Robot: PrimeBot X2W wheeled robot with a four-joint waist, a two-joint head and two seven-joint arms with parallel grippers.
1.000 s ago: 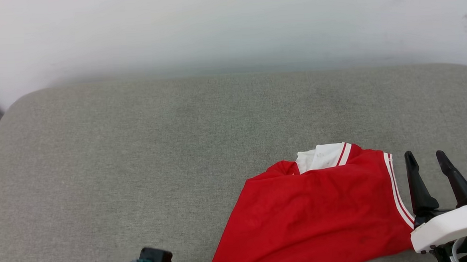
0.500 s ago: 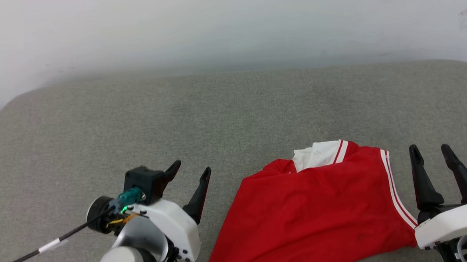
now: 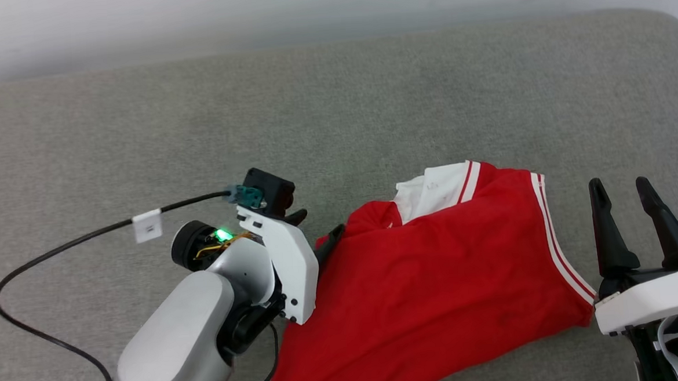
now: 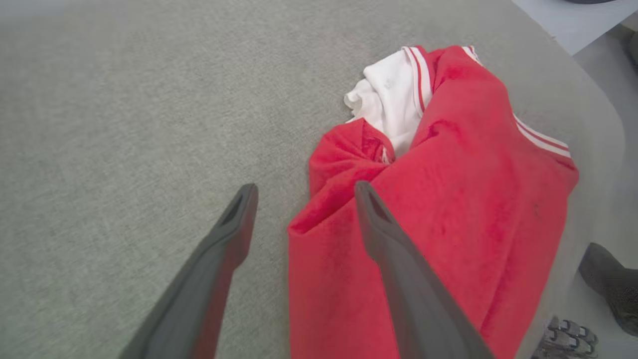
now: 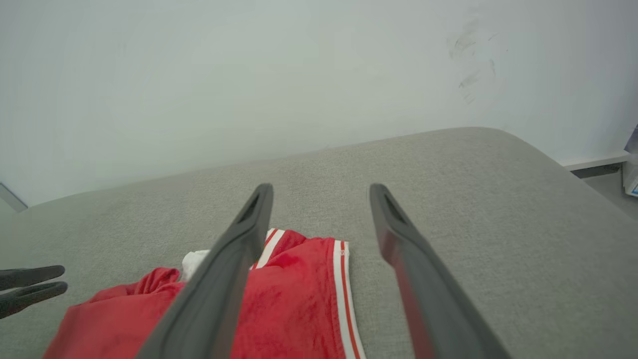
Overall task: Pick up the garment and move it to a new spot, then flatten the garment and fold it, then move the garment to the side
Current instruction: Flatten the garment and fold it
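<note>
Inspection findings, obstructed and uncertain items.

1. The bright red thin-fabric T-shirt with white sleeves [image 3: 437, 290] runs off the bottom edge of the head view, so its lower border is not seen.
2. One white sleeve [image 3: 432, 188] is partly buried under red folds.
3. The left gripper [image 3: 317, 225] has its dark fingers largely masked by its own white wrist housing. Contact between the nearer tip and the cloth cannot be determined.
4. The right gripper [image 3: 619, 184] has its white body cut by the right and bottom edges.
5. The small white rectangular label [image 3: 147, 225] carries print too small to read.
6. In the left wrist view, a blurred grey-soled shoe [image 4: 565, 336] is cut by the bottom edge, and the dark rounded shape [image 4: 610, 284] beside it is unidentifiable.
</note>
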